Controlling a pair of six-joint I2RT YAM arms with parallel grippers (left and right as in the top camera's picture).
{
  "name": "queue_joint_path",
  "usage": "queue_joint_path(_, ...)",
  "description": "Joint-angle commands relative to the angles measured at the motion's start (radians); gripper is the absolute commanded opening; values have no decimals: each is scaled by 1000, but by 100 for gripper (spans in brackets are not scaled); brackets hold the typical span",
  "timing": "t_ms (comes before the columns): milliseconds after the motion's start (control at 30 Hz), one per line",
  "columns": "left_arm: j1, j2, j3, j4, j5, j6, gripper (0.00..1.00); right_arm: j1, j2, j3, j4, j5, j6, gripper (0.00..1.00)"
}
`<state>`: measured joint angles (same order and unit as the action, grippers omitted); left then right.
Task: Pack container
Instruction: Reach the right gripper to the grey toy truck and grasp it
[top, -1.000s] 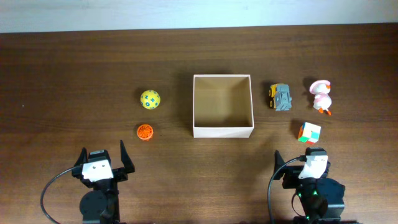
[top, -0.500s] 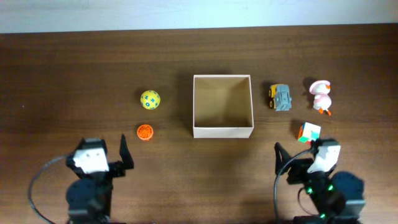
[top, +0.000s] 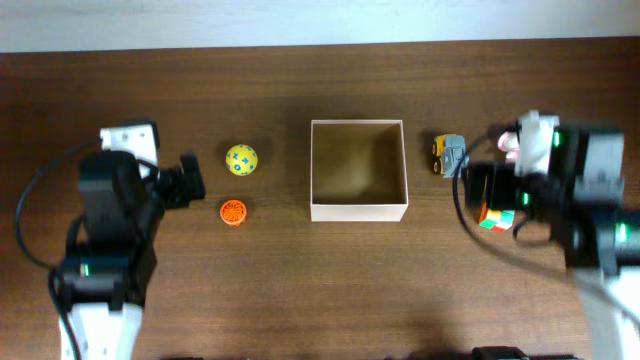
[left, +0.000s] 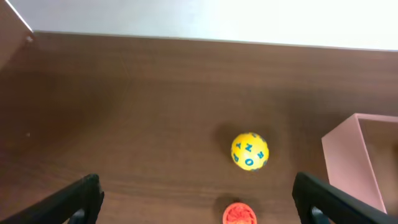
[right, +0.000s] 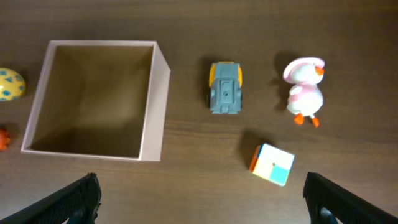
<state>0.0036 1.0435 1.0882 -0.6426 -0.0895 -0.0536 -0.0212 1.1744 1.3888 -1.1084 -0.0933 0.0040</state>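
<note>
Pincer on the left (left: 198, 193) is spread wide open with nothing in it, hanging over the left part of the table (top: 300, 80). Just to its right is a yellow ball (top: 241, 159) with blue marks, and a small orange toy (top: 233, 211) sits a bit nearer than the ball, the two apart.

Middle of the table is the box (top: 358, 211): square, shallow, white outside, tan inside, sitting flat, and as far as I can see it's got nothing in it.

Right of the box, close to its far right corner but not touching, there's a grey and yellow toy truck (top: 450, 155). Further right is a pink and white duck (right: 304, 90), lying flat, and nearer than those two a colourful cube (right: 272, 164).

Right pincer (right: 199, 193) hangs over that group, also wide open and holding nothing. From overhead the arm hides most of the duck.
</note>
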Motion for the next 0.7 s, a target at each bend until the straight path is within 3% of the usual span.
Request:
queue_joint_path(0, 15, 110, 103, -32, 48, -13, 99, -6, 156, 134, -26, 27, -27, 99)
queue_joint_path(300, 45, 284, 140, -52, 60, -13, 99, -34, 500, 185, 83, 54, -26, 99)
queue_joint_path(667, 45, 349, 139, -52, 60, -13, 99, -51, 756, 185, 187, 21, -27, 99)
